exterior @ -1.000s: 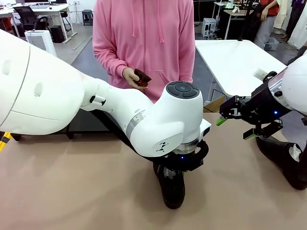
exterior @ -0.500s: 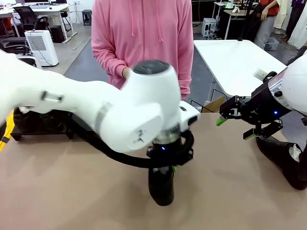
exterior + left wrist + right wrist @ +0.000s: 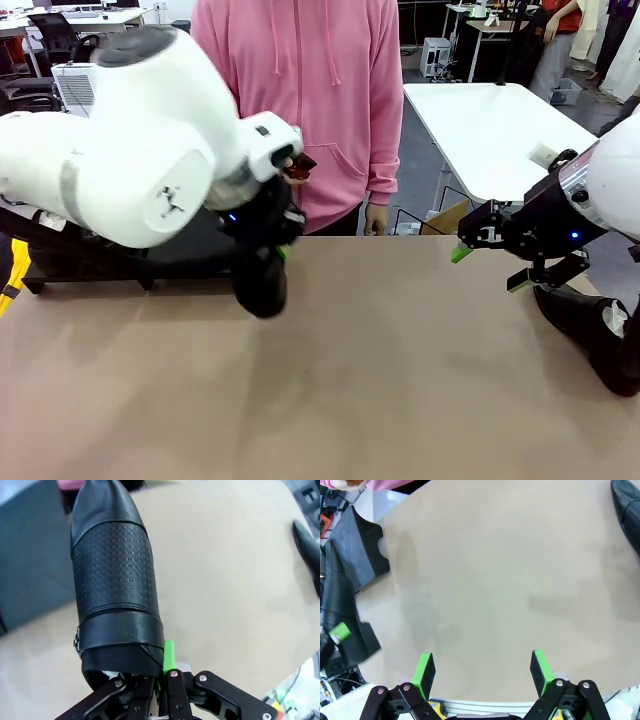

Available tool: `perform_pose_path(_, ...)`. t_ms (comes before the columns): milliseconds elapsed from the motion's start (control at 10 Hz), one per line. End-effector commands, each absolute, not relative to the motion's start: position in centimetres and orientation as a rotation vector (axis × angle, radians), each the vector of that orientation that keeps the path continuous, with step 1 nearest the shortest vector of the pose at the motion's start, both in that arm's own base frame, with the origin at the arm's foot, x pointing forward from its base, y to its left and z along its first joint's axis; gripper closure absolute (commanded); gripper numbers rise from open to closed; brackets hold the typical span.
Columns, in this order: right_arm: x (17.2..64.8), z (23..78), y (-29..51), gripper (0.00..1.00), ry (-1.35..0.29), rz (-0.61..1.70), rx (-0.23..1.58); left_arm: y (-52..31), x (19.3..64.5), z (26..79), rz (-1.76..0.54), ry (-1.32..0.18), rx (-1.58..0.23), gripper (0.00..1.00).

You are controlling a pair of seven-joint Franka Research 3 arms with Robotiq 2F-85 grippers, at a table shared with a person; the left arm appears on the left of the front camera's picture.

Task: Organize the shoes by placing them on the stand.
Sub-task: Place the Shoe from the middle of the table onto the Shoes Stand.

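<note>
Carrying a glossy black leather dress shoe [image 3: 261,285] to its place is the step going on now, I think. The left gripper [image 3: 270,238], black with green pads, is pinching the back rim of that shoe with its jaws squeezed tight on the leather. The shoe is hanging toe down just over the tan tabletop [image 3: 400,380]. It is hanging near the front edge of the low flat black stand [image 3: 170,262], but it is not over it yet (the big white arm is hiding a lot of the stand). The right gripper [image 3: 490,268] is hovering off to the right with its jaws wide apart and nothing between them, high up and to the side of a second shiny black shoe [image 3: 590,335] that is lying on the table. A person in a pink hoodie [image 3: 300,90] is standing at the far side. Next, the left arm is going to need to bring the shoe over a free spot on the stand, tip it so the sole is facing down, lower it gently, and only then let go.
</note>
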State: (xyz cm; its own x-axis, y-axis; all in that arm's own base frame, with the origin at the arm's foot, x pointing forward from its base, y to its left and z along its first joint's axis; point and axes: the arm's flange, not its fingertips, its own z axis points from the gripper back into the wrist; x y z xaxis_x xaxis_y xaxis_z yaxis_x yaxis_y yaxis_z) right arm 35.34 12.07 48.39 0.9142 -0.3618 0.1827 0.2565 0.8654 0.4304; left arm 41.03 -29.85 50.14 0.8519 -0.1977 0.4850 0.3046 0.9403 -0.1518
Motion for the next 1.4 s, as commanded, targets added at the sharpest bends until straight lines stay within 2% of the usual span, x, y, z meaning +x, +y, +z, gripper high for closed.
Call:
perform_pose_path(0,35.4,48.4,12.1,0.0,-0.262,-0.32,0.417,-28.3,43.0,50.7,-0.303,-0.575,-0.176,1.0)
perform_pose_path(200,35.4,48.4,12.1,0.0,-0.262,-0.32,0.417,-25.8,46.5,51.7,-0.293,-0.621,-0.099,1.0)
perform_pose_path(500,35.4,48.4,12.1,0.0,-0.262,-0.32,0.417,-22.3,51.7,50.2,-0.275,-0.619,-0.018,1.0)
perform_pose_path(800,35.4,48.4,12.1,0.0,-0.262,-0.32,0.417,-20.2,54.4,48.7,-0.246,-0.641,0.042,1.0)
perform_pose_path(1300,35.4,48.4,12.1,0.0,-0.262,-0.32,0.417,-18.0,56.1,46.0,-0.218,-0.623,0.134,1.0)
